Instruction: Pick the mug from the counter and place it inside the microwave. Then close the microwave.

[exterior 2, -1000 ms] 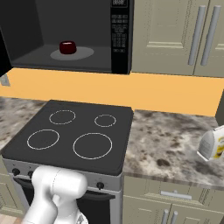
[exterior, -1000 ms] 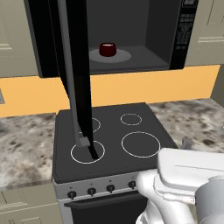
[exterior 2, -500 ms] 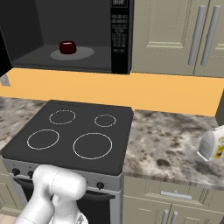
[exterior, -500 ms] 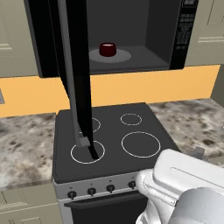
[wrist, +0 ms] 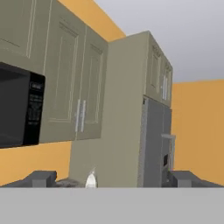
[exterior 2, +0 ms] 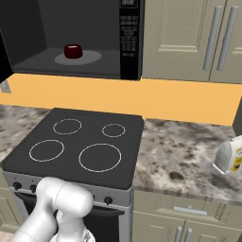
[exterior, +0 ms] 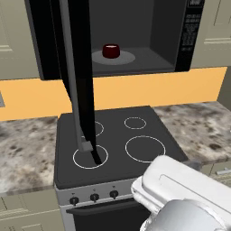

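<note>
Mug in the microwave, door not yet shut.

At the left the tall black door (exterior: 76, 76) hangs wide open, edge-on, out over the stove (exterior: 117, 140). Behind it the dark red mug (exterior: 111, 50) sits upright on the grey turntable (exterior: 124, 57) inside the microwave (exterior: 180, 40), so only the closing appears to be left. Further right, past the button panel (exterior 2: 128, 29), a pale jug (exterior 2: 230, 156) stands on the speckled tabletop (exterior 2: 189, 151). The jaws (wrist: 111, 178) are spread fully apart with nothing between them, facing the cabinets (wrist: 78, 87) and fridge (wrist: 157, 140), away from the door. The risk, as I judge it: the arm has a long swing back, and a push near the hinge or a glancing contact could leave the door ajar, or the hand could get caught between door and opening.
</note>
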Motion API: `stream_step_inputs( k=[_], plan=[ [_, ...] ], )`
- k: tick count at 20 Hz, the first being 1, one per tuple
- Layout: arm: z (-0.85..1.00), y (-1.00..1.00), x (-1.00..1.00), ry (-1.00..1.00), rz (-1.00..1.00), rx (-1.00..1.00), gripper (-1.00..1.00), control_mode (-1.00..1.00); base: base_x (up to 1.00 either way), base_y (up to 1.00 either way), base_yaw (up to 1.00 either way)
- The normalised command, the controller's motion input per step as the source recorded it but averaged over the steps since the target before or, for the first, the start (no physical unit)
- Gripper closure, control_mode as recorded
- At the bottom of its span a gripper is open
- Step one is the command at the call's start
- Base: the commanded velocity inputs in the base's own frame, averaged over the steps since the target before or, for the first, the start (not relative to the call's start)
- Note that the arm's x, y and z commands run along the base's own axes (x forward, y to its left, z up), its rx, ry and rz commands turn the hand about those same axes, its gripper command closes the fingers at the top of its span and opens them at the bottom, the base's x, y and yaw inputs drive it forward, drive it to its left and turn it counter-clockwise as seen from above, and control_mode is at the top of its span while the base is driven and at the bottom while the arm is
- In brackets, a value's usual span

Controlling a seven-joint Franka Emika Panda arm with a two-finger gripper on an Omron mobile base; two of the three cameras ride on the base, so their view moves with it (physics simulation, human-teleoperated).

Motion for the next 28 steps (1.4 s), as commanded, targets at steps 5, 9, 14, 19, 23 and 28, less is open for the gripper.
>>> stream_step_inputs(
  k=[5, 9, 14, 19, 23, 28],
  plan=[
    [0.00, 0.50, -0.20, -0.04, 0.06, 0.00, -1.00, -1.00, 0.00, 0.00, 0.00],
    [0.00, 0.52, 0.00, 0.00, 0.03, 0.00, -1.00, -1.00, 0.00, 0.00, 0.00],
    [0.00, 0.55, 0.17, 0.00, 0.00, -0.01, -1.00, -1.00, 0.00, 0.00, 0.00],
    [0.00, 0.61, 0.28, 0.01, 0.00, -0.01, -1.00, -1.00, 0.00, 0.00, 0.00],
    [0.00, 0.51, 0.31, 0.03, 0.00, -0.02, -1.00, -1.00, 0.00, 0.00, 0.00],
    [0.00, 0.31, 0.43, 0.05, -0.01, -0.01, -1.00, -1.00, 0.00, 0.00, 0.00]
  ],
)
